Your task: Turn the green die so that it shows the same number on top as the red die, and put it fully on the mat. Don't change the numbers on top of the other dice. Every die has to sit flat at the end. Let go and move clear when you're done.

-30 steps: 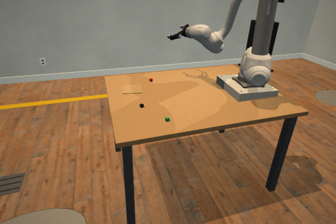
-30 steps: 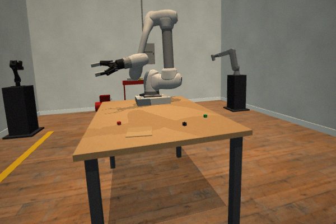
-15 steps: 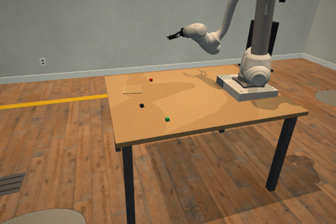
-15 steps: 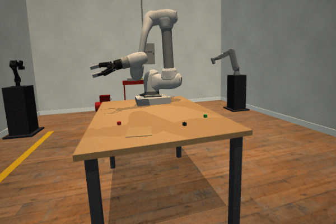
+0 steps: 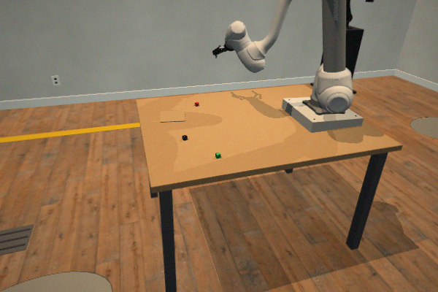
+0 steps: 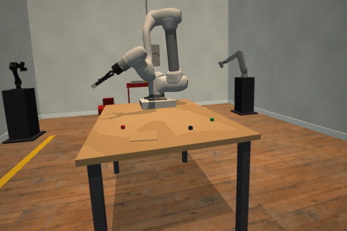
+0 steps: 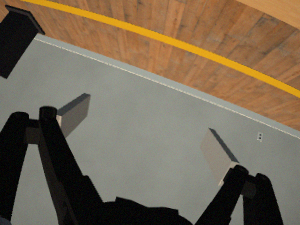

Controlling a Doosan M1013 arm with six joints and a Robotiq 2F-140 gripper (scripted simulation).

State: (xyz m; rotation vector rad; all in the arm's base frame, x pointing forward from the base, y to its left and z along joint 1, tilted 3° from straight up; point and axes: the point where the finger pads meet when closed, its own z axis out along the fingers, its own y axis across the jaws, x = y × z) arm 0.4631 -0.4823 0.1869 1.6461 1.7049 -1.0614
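The end effector [image 6: 96, 84] hangs in the air well above the worktop [image 5: 255, 131], out past the edge nearest the wall, and it is released: its two fingers stand spread wide apart with nothing between them. In the wrist view the fingers frame grey wall, wooden floor and a yellow line [image 7: 156, 36] painted on the floor. The arm [image 5: 333, 14] rises from a pale base block [image 5: 321, 117] bolted near the middle of one short end of the worktop, then bends down and outward to the wrist. The green die [image 5: 217, 155] sits on the bare worktop near the front edge as the top view has it, well apart from the end effector and off the mat [image 5: 172, 116]. The mat is a thin tan rectangle lying flat toward the far left of the worktop. The red die [image 5: 196, 104] rests just beyond the mat's far right corner, near but not touching it. The black die [image 5: 185, 137] lies between the mat and the green die, apart from both. The dice are too small for their top faces to be read.
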